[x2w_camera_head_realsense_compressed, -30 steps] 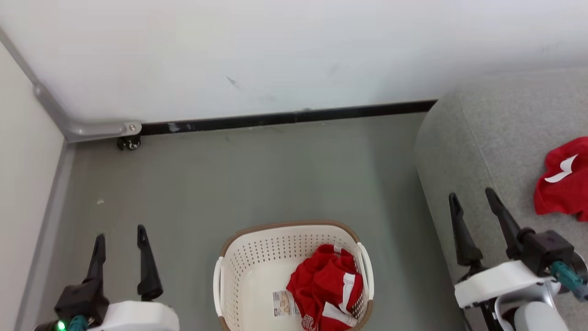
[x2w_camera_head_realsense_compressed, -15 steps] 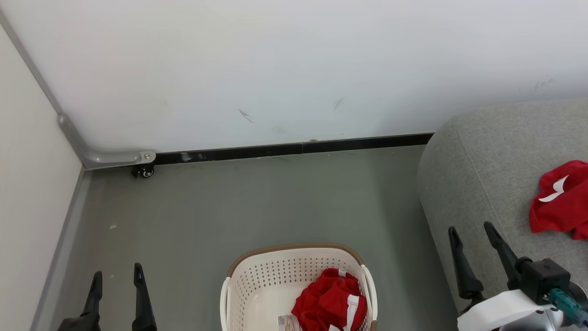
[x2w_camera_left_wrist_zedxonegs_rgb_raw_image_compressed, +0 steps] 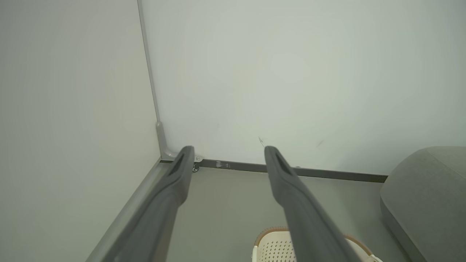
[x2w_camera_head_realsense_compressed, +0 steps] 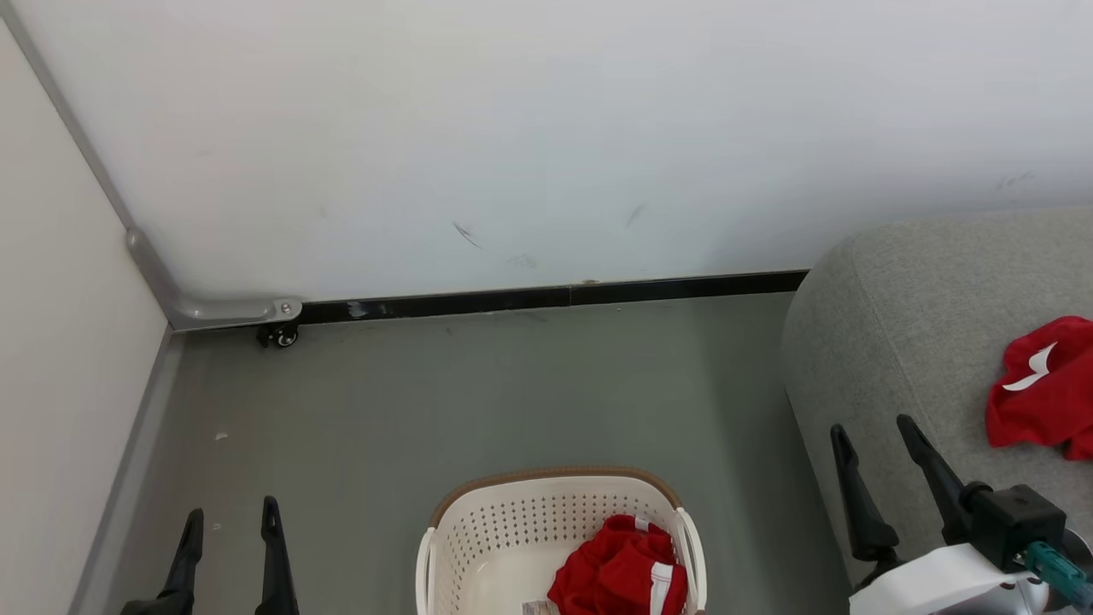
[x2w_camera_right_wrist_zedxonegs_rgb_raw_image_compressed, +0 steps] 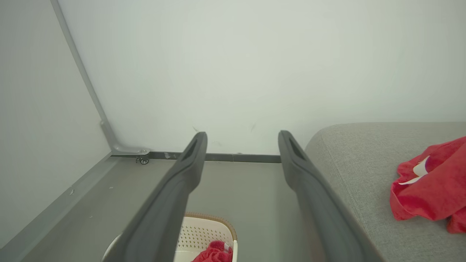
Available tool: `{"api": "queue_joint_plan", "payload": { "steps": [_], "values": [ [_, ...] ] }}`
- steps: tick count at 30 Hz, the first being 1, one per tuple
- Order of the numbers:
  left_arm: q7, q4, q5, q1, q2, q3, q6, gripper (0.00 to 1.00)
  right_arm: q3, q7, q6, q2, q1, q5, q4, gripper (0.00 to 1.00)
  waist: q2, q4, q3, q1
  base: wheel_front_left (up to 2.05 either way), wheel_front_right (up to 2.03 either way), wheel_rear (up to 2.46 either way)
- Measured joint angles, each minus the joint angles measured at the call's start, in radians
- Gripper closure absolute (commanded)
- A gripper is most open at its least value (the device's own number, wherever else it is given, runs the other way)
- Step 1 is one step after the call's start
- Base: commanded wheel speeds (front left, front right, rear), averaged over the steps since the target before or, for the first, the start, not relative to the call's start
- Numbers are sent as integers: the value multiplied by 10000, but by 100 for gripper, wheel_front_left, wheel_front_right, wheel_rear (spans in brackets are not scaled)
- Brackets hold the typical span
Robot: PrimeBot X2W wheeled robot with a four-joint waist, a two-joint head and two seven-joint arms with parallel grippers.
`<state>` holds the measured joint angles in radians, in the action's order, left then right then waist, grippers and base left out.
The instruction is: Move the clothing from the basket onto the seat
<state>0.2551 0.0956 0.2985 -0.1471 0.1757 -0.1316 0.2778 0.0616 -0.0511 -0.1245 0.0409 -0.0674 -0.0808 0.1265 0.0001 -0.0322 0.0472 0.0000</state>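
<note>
The clothing (x2w_camera_head_realsense_compressed: pixel 622 574), a crumpled red pile with white trim, lies in the right half of the basket (x2w_camera_head_realsense_compressed: pixel 512 512). The basket stands on the grey floor (x2w_camera_head_realsense_compressed: pixel 478 393) at the bottom centre of the head view. A second red garment (x2w_camera_head_realsense_compressed: pixel 1042 389) lies on the seat (x2w_camera_head_realsense_compressed: pixel 897 325), to the right of the basket. The right fingers (x2w_camera_head_realsense_compressed: pixel 858 495) are spread wide and empty, seen against the seat's left edge, apart from that garment. The left fingers (x2w_camera_head_realsense_compressed: pixel 275 555) are likewise wide and empty, above the floor left of the basket. A white wall (x2w_camera_head_realsense_compressed: pixel 512 128) stands behind.
</note>
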Motion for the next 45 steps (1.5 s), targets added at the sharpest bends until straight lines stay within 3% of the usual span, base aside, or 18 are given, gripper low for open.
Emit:
{"api": "queue_joint_plan", "payload": {
  "steps": [12,29,45],
  "values": [
    [-86,-186,-6,-2,130,-90,-140,0,-123,295,0,-10,-198,-173,-366,0,0,73,-36,0,0,0,0],
    [-435,-859,-188,-137,63,-303,35,0,-107,570,0,-13,-416,-278,-763,0,0,15,-136,0,0,0,0],
    [-451,-633,-121,160,282,-709,-502,0,681,598,0,-31,-738,-368,-1206,0,0,-384,-241,0,0,0,0]
  ]
}}
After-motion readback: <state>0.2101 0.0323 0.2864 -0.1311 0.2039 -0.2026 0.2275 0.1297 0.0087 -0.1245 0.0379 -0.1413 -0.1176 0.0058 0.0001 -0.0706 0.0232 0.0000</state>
